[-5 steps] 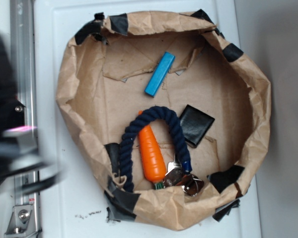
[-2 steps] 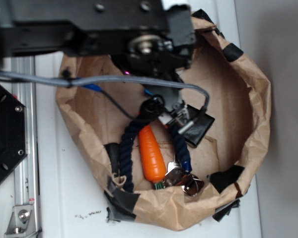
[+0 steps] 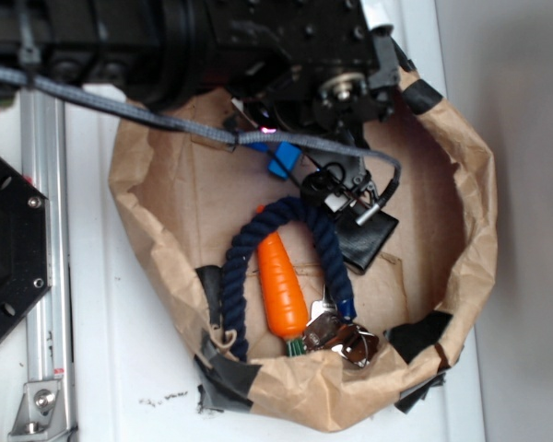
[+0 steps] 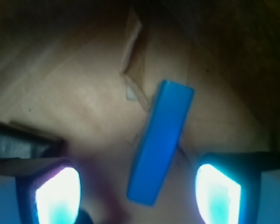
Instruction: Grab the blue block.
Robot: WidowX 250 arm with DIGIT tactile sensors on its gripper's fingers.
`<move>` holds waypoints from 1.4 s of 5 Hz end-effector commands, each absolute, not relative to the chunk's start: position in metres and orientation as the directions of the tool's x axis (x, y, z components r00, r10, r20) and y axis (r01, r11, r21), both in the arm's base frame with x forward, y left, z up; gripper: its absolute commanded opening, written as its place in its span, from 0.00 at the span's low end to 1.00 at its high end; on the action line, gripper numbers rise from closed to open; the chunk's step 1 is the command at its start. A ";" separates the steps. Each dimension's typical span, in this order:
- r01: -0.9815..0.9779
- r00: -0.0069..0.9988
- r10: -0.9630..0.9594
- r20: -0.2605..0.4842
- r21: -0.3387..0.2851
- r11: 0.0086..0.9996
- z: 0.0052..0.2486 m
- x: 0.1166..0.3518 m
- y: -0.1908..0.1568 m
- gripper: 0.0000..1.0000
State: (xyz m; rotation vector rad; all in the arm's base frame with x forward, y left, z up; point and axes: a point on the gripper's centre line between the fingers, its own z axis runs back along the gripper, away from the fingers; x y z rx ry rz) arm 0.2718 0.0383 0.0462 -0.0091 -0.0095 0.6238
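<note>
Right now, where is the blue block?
The blue block lies on the brown paper floor of the basket, in its upper part; the wrist view shows it between the open gripper fingers, while the exterior view shows only its lower end.

This is a robot test bench, not a home. A plain white tabletop carries a metal mounting rail down its left edge, bolted with screws, beside a black hexagonal base plate. The work area is a makeshift brown paper bowl patched with black tape (improvised lab gear), holding assorted toy props.
</note>
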 end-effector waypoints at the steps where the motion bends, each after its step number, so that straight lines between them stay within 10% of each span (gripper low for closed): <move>1: -0.534 0.845 0.534 0.002 -0.042 0.845 0.022 0.288 0.052 0.10; 7: -0.496 0.856 0.504 0.113 -0.096 0.863 0.103 0.269 0.042 0.00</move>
